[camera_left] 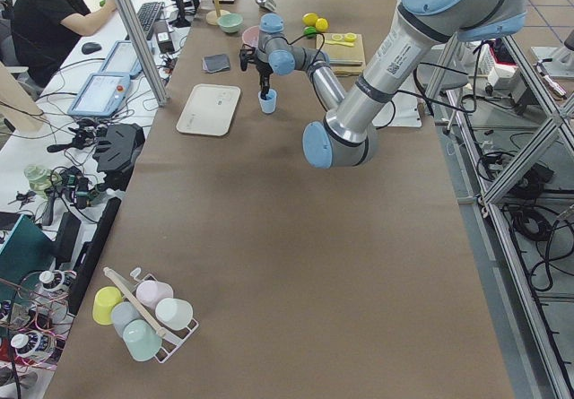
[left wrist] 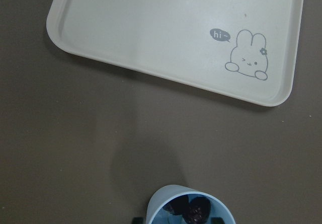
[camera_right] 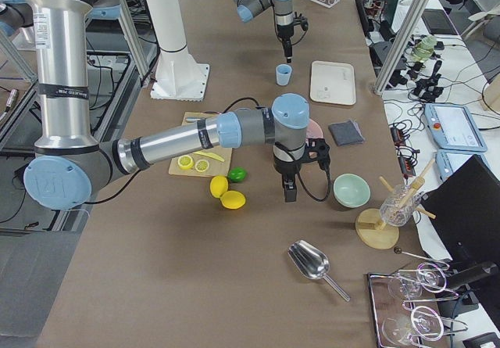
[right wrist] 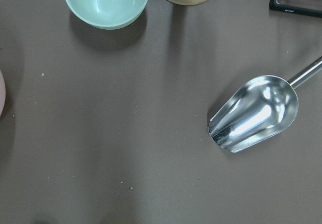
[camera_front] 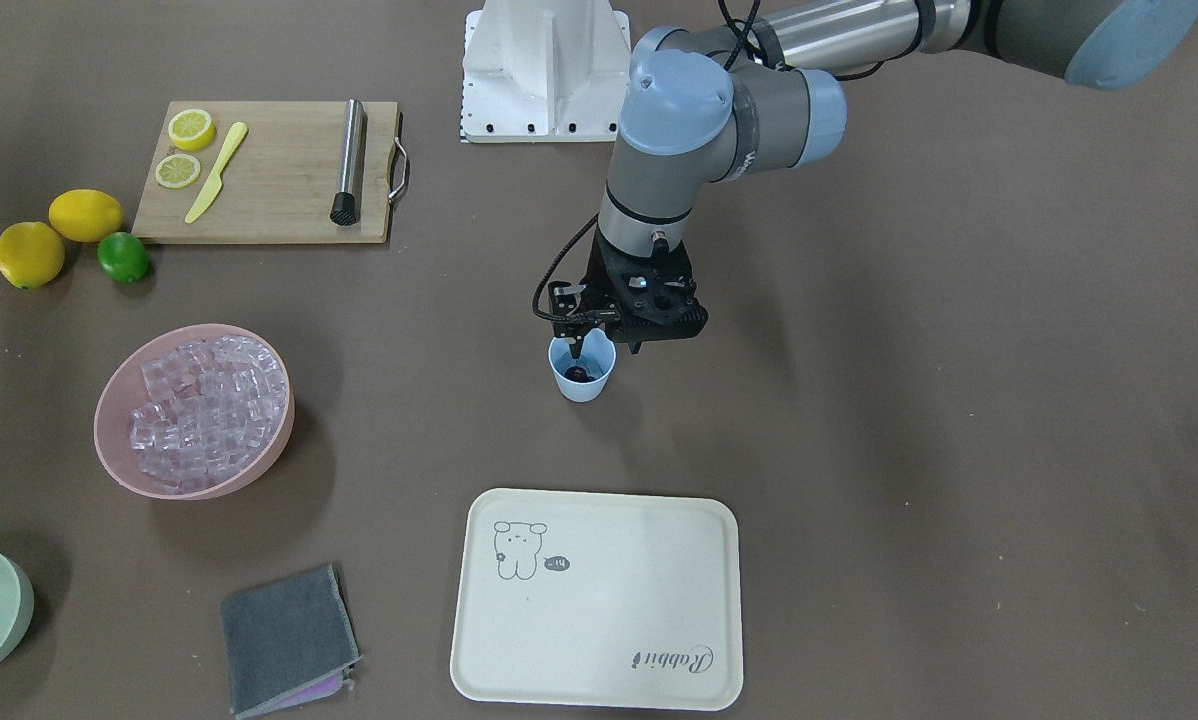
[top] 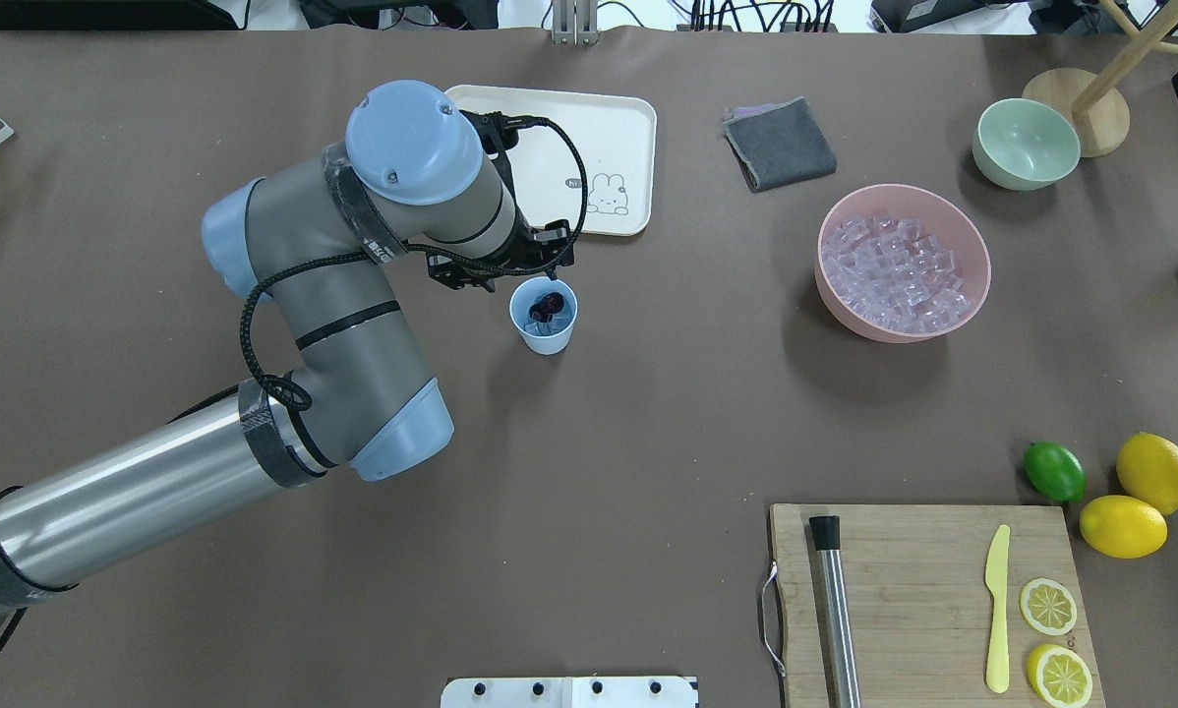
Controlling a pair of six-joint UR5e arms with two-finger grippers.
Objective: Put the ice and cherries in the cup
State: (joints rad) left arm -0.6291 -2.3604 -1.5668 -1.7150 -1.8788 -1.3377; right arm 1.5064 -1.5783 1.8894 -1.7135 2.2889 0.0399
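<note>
We list: cherries (top: 547,307) in cup (top: 546,341) under left fingers (camera_front: 581,346), set apart; ice (top: 899,273), in pink bowl (top: 874,329), nearer right fingers (camera_right: 290,191), whose spread we cannot tell.

Cherries (top: 547,307) in cup (top: 546,340), ice (top: 899,270) well apart

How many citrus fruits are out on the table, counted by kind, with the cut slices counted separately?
Whole lemons: 2
Lime: 1
Lemon slices: 2
Total: 5
</note>
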